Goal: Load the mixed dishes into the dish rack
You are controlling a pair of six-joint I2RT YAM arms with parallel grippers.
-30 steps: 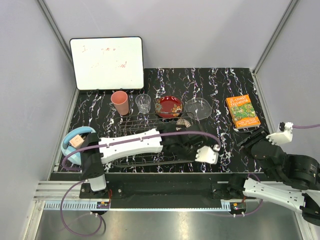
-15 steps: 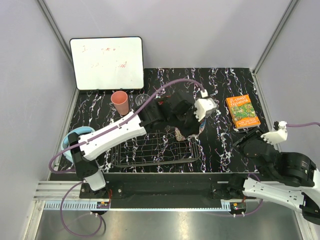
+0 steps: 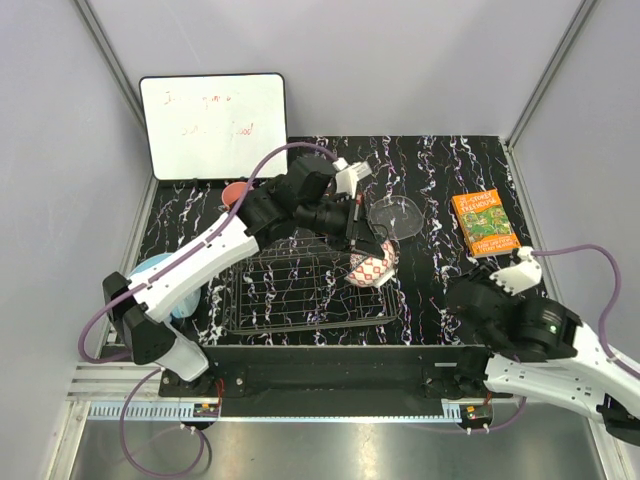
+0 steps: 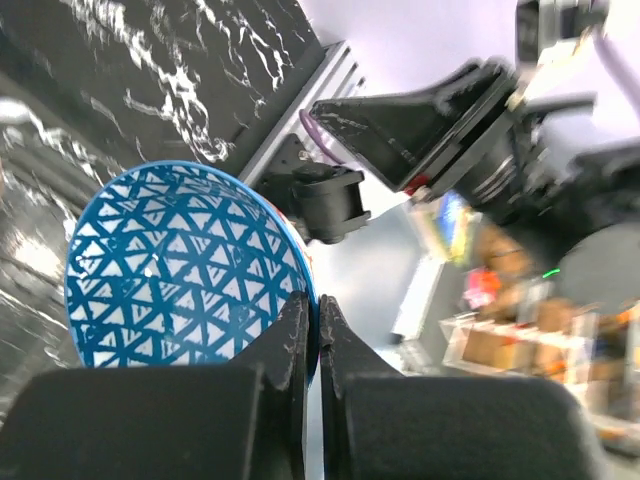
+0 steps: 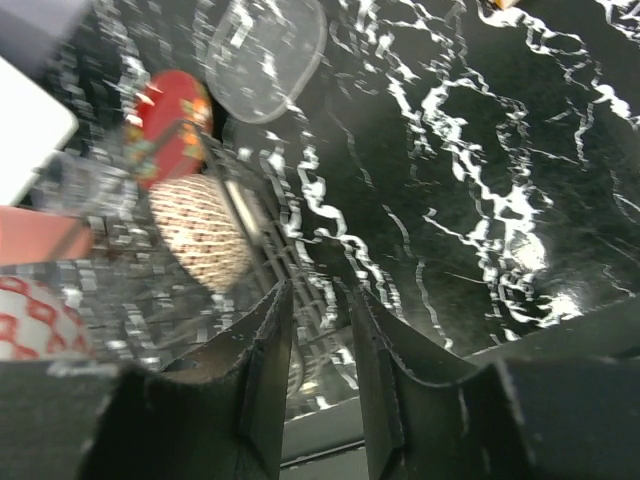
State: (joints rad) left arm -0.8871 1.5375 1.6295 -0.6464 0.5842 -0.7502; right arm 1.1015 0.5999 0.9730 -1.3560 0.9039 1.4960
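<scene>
**Left arm has swung round; bowl now hangs over the rack's right end.**

Nearest, the right fingers (image 5: 265,370) stand slightly apart with nothing between them, narrower than a second ago. Beyond lies the dish rack (image 3: 290,295). The left fingers (image 4: 280,400) are clenched on the rim of the blue patterned bowl (image 3: 372,267), tipped on edge above the tines and not yet seated, so loading it looks close. Farther back, the clear glass bowl (image 3: 397,215) waits on the table (image 3: 440,170).

The black marbled table (image 3: 450,170) carries the dish rack (image 3: 290,295), a clear glass bowl (image 3: 398,215) just beyond it, and an orange book (image 3: 484,222) off to its right.
</scene>
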